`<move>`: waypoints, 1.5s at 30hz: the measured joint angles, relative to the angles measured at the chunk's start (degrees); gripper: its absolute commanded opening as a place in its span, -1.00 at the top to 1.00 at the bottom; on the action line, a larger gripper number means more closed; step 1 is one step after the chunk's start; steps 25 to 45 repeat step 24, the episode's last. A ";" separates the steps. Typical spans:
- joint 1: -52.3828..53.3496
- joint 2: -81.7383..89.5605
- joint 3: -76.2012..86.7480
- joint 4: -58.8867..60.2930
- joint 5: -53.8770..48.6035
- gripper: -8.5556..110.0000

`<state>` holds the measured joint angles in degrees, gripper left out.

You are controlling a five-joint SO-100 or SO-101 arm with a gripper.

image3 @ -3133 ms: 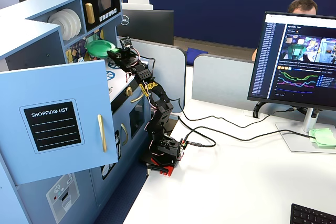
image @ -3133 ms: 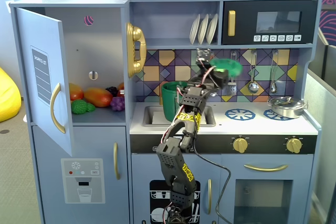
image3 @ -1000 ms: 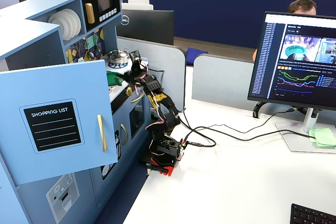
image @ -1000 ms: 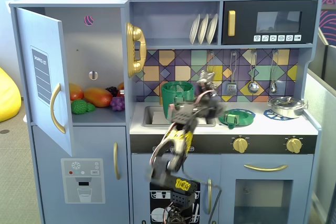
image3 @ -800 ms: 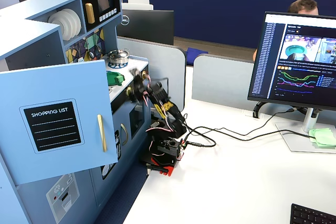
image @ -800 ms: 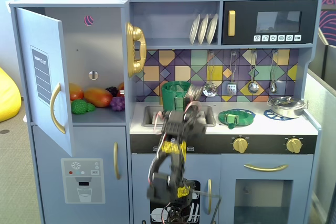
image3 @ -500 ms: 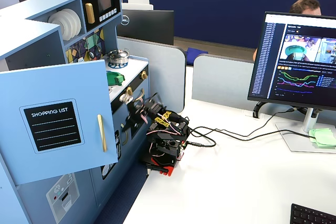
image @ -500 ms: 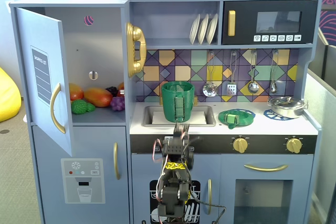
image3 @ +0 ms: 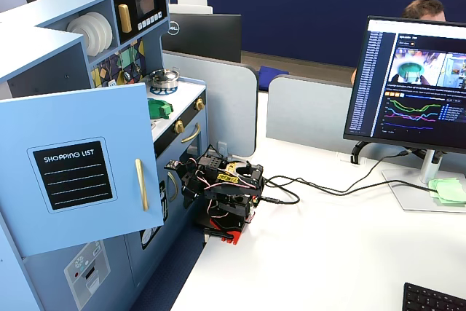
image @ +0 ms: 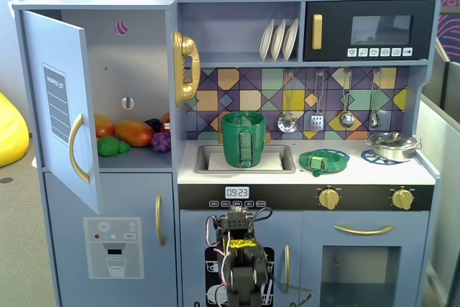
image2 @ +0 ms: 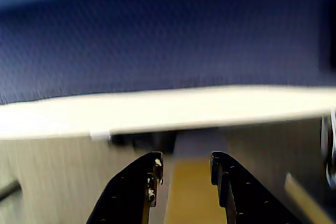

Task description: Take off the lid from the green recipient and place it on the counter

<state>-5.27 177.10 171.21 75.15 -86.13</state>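
The green recipient (image: pixel 243 139) stands upright in the sink basin of the white counter (image: pixel 381 172), its top open. The green lid (image: pixel 324 161) lies flat on the counter right of the sink, handle up; it also shows in a fixed view (image3: pixel 160 108). My arm (image: pixel 241 253) is folded low in front of the kitchen's lower doors, well below the counter, and sits on the white desk (image3: pixel 222 194). In the blurred wrist view my gripper (image2: pixel 186 163) is open and empty, with both black fingers apart. The open door hides the recipient in the side fixed view.
A silver pot (image: pixel 392 146) sits on the right burner. The fridge door (image: pixel 61 106) hangs open at the left, with toy fruit (image: pixel 129 134) inside. Utensils (image: pixel 317 116) hang on the back wall. A monitor (image3: pixel 419 78) and cables (image3: pixel 320 183) are on the desk.
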 measured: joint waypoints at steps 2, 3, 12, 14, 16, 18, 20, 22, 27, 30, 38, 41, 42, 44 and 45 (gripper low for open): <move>1.23 3.16 0.44 1.58 -0.97 0.85; 2.11 4.13 0.62 1.67 -0.97 0.85; 4.57 5.36 0.70 2.02 -0.53 0.84; 4.92 5.36 0.70 2.02 -0.53 0.84; 5.01 5.36 0.70 2.02 -0.53 0.84; 5.01 5.36 0.70 2.02 -0.53 0.84; 5.01 5.36 0.70 2.02 -0.53 0.84; 5.01 5.36 0.70 2.02 -0.53 0.84; 5.01 5.36 0.70 2.02 -0.53 0.84; 5.01 5.36 0.70 2.02 -0.53 0.84; 5.01 5.36 0.70 2.02 -0.53 0.84; 5.01 5.36 0.70 2.02 -0.53 0.84; 5.01 5.36 0.70 2.02 -0.53 0.84; 5.01 5.36 0.70 2.02 -0.53 0.84; 5.01 5.36 0.70 2.02 -0.53 0.84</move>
